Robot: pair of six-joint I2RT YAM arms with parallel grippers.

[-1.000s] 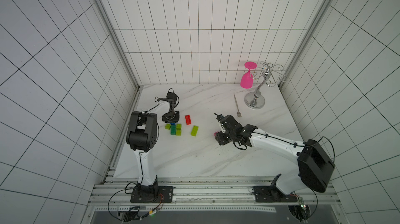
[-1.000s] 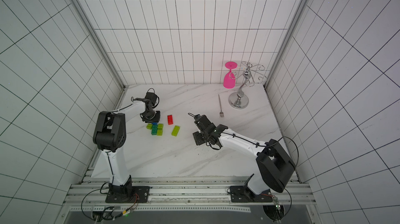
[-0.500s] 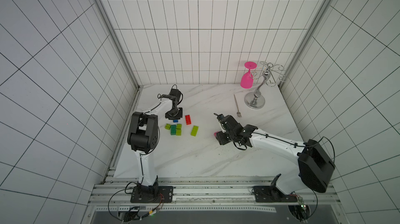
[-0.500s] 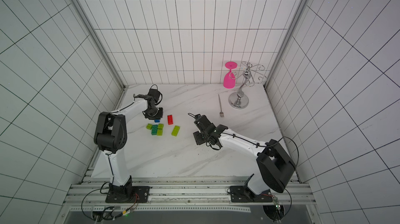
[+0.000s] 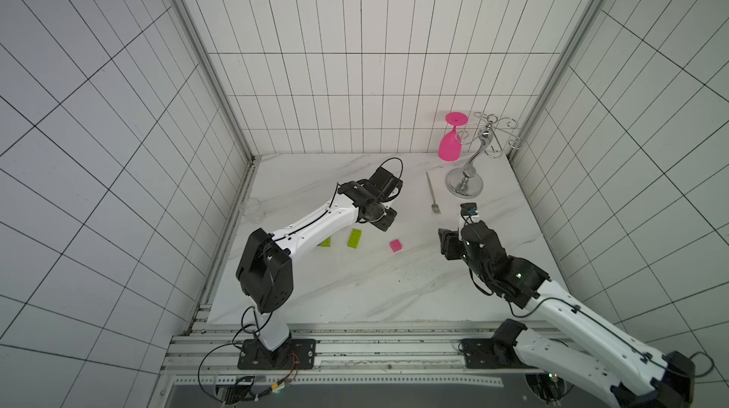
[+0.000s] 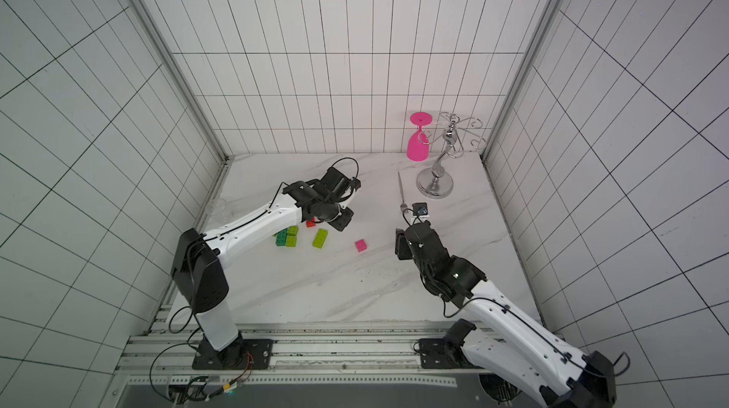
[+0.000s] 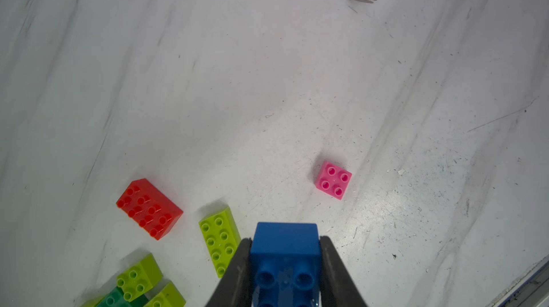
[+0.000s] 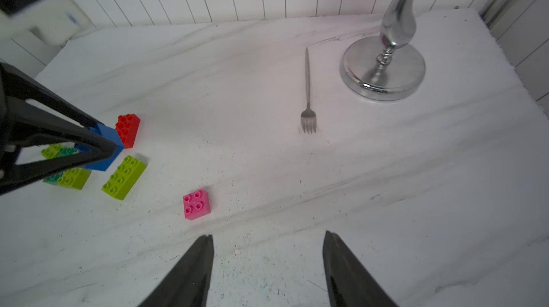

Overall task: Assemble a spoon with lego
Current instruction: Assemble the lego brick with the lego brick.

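the left claw (image 7: 285,238) grips a blue brick (image 7: 285,261) over the table (image 7: 267,82), close to a red brick (image 7: 150,209) and a long lime brick (image 7: 219,240). a small lime and dark-green cluster (image 7: 133,287) lies beside them. the right claw (image 8: 269,234) hangs partly wide and empty, near a lone pink brick (image 8: 196,204).

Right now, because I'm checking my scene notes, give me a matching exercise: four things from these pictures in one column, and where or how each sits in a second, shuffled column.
Things
1. blue brick
2. pink brick
3. fork
4. pink glass

States
A. hangs upside down on the metal stand
B. clamped in the left gripper
C. lies alone, studs up, on the table
D. lies flat near the stand's base

Pairs: 1-B, 2-C, 3-D, 4-A
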